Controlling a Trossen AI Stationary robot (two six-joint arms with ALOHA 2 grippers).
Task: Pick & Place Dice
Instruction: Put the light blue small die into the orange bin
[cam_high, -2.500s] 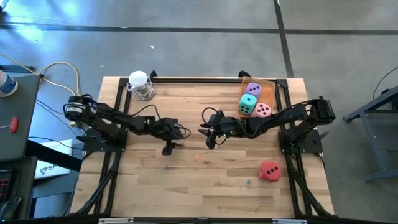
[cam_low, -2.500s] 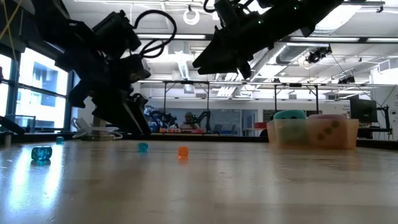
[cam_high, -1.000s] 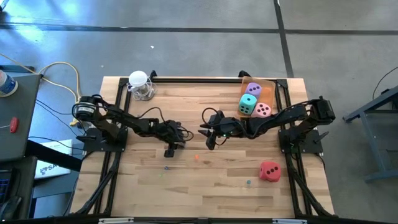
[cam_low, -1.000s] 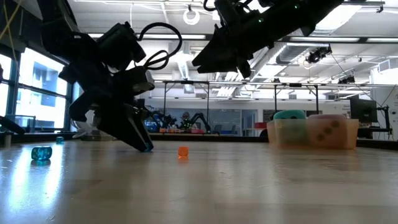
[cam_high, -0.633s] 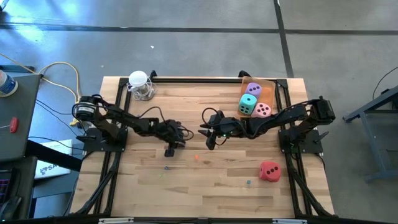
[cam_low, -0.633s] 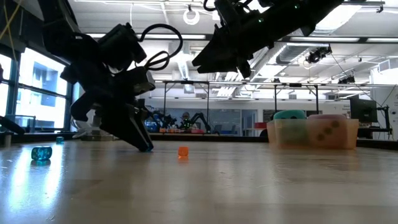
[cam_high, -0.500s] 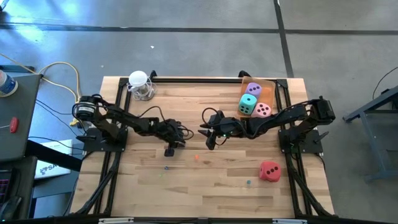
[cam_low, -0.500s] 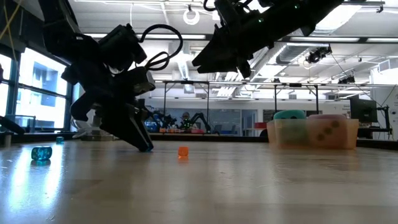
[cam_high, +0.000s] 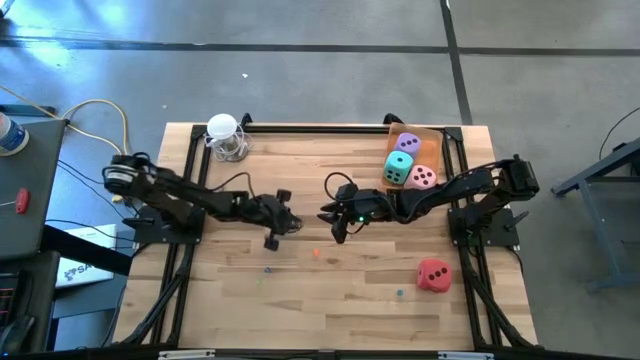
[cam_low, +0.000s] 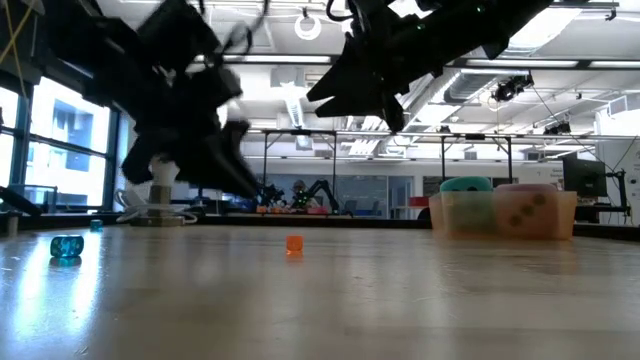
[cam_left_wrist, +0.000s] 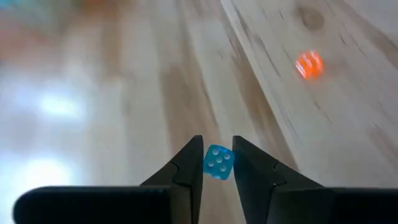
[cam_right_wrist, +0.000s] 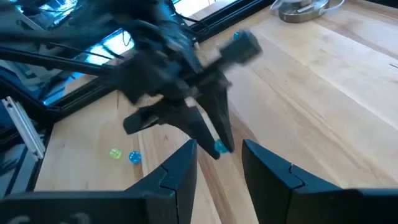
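Left gripper (cam_left_wrist: 218, 163) pinches a tiny blue die (cam_left_wrist: 219, 162) between its fingertips, above the table (cam_high: 330, 300) mid-left. Right gripper (cam_right_wrist: 217, 163) hovers open nearby. Red die (cam_high: 433, 274) lies well apart, front right.

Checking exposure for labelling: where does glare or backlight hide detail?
Low view: ceiling lights silhouette the right gripper; window glare washes the table. Left wrist view: pale glare on the wood beside the left gripper, shut on a blue die.

Bare table (cam_high: 330, 300) in front; only beads (cam_high: 316, 254) & red die (cam_high: 433, 274). Bin (cam_high: 437, 140) blocks far right corner.
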